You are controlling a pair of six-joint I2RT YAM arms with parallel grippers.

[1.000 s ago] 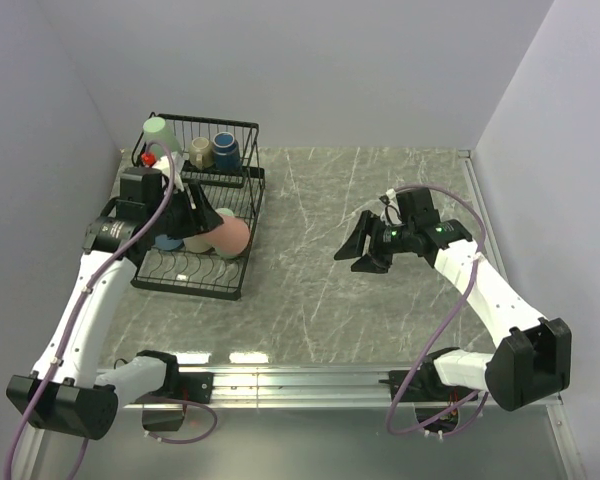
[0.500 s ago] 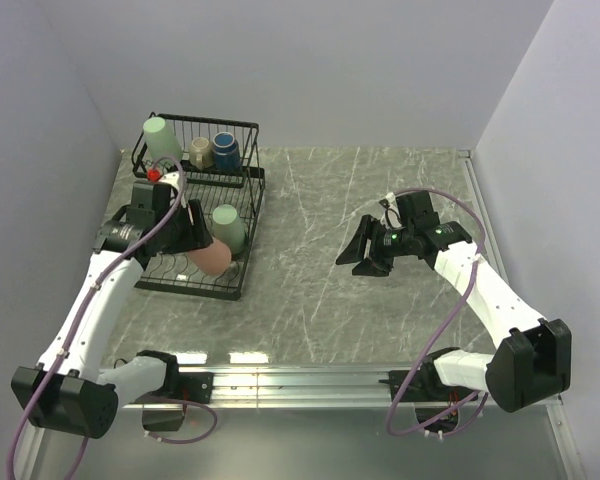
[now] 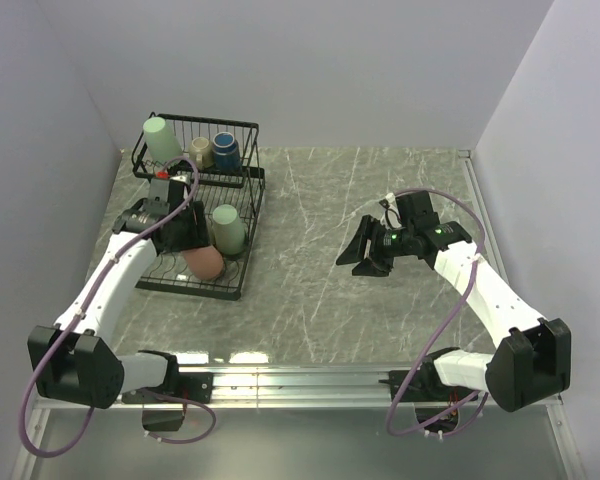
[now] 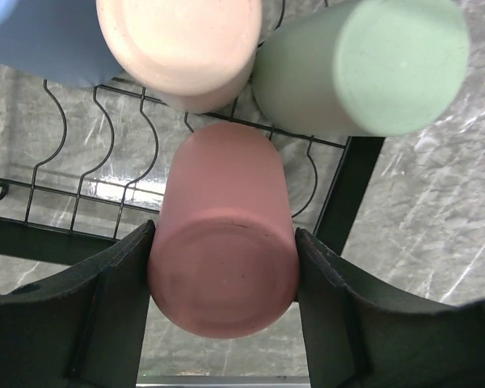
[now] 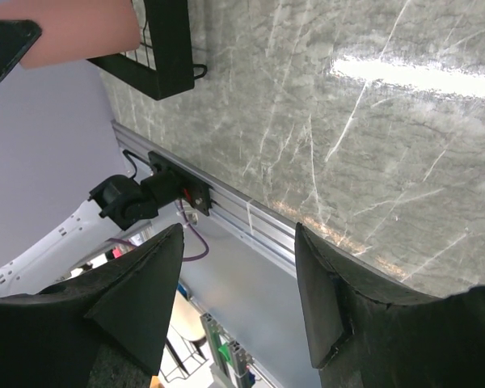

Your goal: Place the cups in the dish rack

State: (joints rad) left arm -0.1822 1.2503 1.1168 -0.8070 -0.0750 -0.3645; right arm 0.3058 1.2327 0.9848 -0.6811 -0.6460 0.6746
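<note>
Top, rack: one black wire dish rack [image 3: 180, 288], two tiers, on marbled table [image 3: 380, 320].
Top, cups: we count five matte cups [image 3: 225, 150]; three in the basket tier [image 3: 235, 123].
Left wrist: left gripper [image 4: 224, 236] clamps smooth tapered salmon tumbler [image 4: 224, 267] over wavy slots [image 4: 89, 137]; three more tumblers [image 4: 182, 48] just beyond.
Right wrist: right gripper [image 5: 238, 242] fingers spread, holding nothing.

Grey marble-pattern table [image 3: 330, 300] shows white veining and glare patches near its front edge, a silver aluminium rail [image 3: 310, 379] runs along that edge, and plain pale walls [image 3: 330, 70] enclose three sides.
</note>
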